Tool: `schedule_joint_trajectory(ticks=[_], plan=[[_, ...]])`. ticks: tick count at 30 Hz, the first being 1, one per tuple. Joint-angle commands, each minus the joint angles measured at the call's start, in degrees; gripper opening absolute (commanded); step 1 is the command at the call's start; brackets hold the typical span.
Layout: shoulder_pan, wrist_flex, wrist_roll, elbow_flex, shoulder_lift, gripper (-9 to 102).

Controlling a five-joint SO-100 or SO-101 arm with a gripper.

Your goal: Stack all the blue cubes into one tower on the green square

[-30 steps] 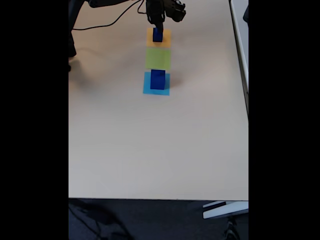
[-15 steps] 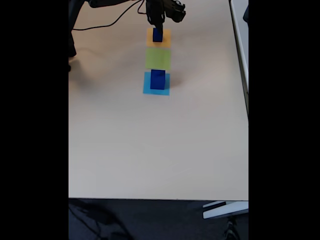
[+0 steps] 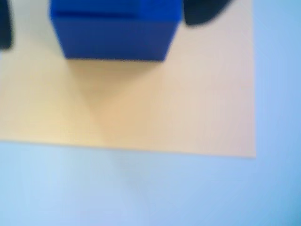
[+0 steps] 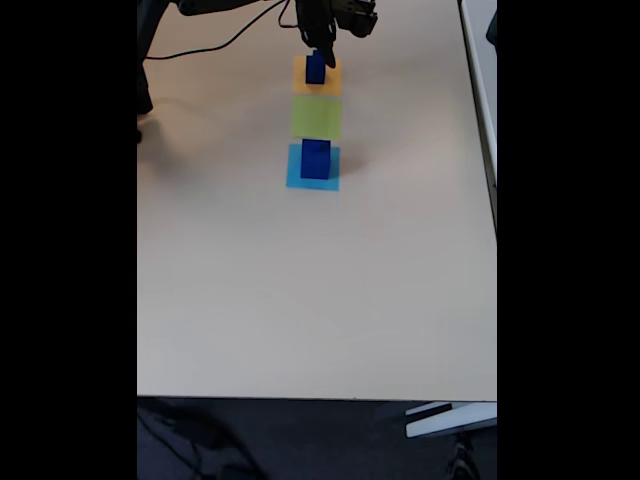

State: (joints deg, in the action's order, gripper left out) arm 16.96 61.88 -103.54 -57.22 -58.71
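Black gripper (image 4: pixel 320 55) at the far end of the pale table (image 4: pixel 300 300) straddles a dark blue cube (image 4: pixel 316 68) on the flat orange paper square (image 4: pixel 331 84), fingers on either side, though whether they clench it cannot be told; the lime-green paper square (image 4: pixel 316 117) lies bare, and a bigger blue cube (image 4: pixel 315 160) sits on the light-blue square (image 4: pixel 296 179)
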Motion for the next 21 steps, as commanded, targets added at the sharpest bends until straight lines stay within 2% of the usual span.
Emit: schedule_joint_trajectory(ticks=[1,12,21], plan=[[-1.3,-1.7,1.8,4.4,-4.3,13],[-3.8,-1.8,5.4,3.7,-6.9,0],[-6.2,-1.4,9.5,1.4,-9.0,0]])
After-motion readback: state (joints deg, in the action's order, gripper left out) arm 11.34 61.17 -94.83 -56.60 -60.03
